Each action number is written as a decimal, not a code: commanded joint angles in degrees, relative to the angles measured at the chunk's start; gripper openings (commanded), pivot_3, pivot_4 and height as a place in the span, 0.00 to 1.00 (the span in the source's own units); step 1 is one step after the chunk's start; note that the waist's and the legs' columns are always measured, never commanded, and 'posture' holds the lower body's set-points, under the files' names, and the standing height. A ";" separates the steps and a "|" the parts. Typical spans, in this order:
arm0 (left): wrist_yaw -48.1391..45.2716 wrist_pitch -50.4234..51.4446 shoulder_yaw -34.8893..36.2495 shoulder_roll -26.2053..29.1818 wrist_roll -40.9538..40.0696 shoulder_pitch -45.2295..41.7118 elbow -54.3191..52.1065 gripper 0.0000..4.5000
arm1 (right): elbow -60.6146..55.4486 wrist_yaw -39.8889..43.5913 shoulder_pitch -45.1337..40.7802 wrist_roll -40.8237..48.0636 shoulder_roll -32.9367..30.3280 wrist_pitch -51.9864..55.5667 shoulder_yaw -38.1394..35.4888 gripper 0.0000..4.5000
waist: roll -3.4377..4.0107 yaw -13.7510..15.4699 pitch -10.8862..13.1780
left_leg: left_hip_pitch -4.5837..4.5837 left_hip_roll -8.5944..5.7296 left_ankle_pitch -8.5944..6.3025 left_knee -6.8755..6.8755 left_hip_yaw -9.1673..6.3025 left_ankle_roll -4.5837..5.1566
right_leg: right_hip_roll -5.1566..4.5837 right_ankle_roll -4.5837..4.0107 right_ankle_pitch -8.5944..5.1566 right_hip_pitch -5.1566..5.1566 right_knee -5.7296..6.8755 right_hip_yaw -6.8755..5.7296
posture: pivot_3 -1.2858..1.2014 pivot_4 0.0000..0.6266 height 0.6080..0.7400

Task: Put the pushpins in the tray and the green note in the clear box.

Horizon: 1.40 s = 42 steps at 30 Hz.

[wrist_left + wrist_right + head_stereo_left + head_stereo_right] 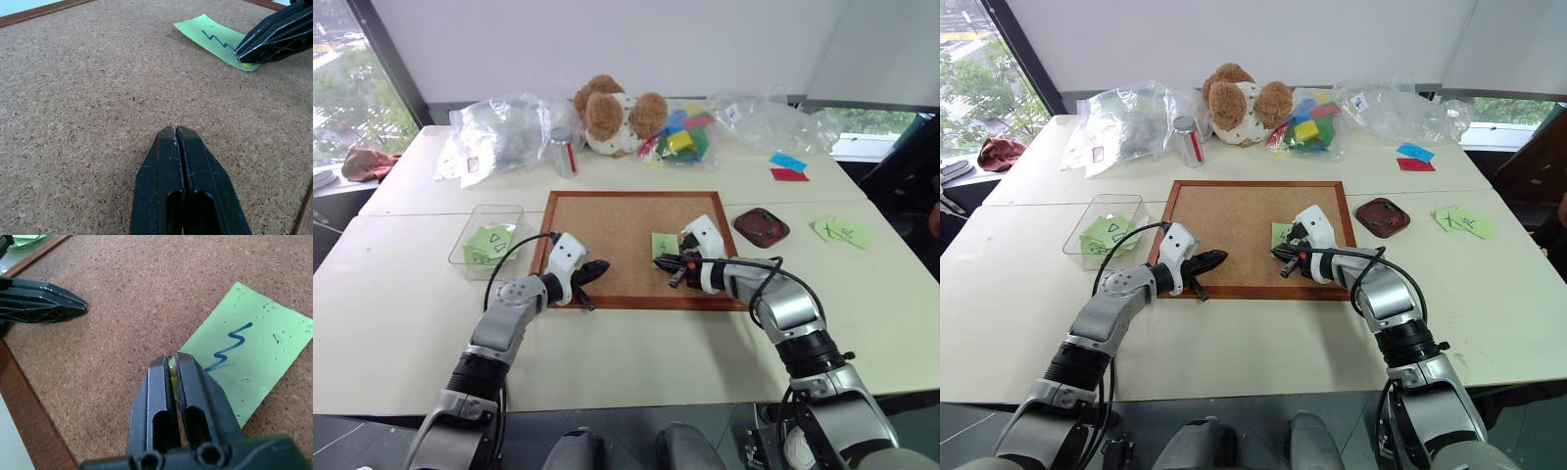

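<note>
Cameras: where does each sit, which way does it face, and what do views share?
Head stereo pair: on the head, facing forward and down over the table; both arms show, left tool and right tool over the corkboard.
Left wrist: along the shut left tool across cork toward the green note.
Right wrist: along the right tool, shut at the note's corner.
Shared: each wrist view catches the other tool and the note.

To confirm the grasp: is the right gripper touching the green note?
Touching. The right wrist view shows the right gripper shut on the green note's corner.
</note>
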 commanded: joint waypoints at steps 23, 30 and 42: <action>-0.45 6.26 2.27 -1.80 -3.23 -0.55 1.73 0.00 | -21.05 0.67 -2.98 5.40 -6.34 11.05 -5.43 0.00 | 0.00 0.32 0.00 | -0.02 0.00 -0.08 -0.02 -0.03 0.14 | -0.01 0.00 0.00 0.00 -0.03 -0.01 | 0.52 0.24 1.00; 1.23 21.77 13.26 -3.94 -17.03 -9.04 -1.85 0.65 | -25.16 2.21 -2.85 6.27 -9.45 12.21 -4.90 0.00 | -0.10 0.29 0.06 | -0.13 0.00 -0.11 0.04 -0.03 0.19 | -0.01 0.00 0.00 -0.10 -0.01 -0.03 | 0.52 0.24 1.00; 18.12 46.73 32.41 -14.85 -38.75 -22.98 8.64 0.99 | -30.18 5.35 -3.89 7.24 -13.17 12.55 -2.20 0.00 | -0.33 0.30 0.20 | -0.23 -0.01 0.06 0.06 -0.04 -0.11 | 0.00 0.01 0.01 -0.19 -0.02 -0.06 | 0.52 0.24 1.00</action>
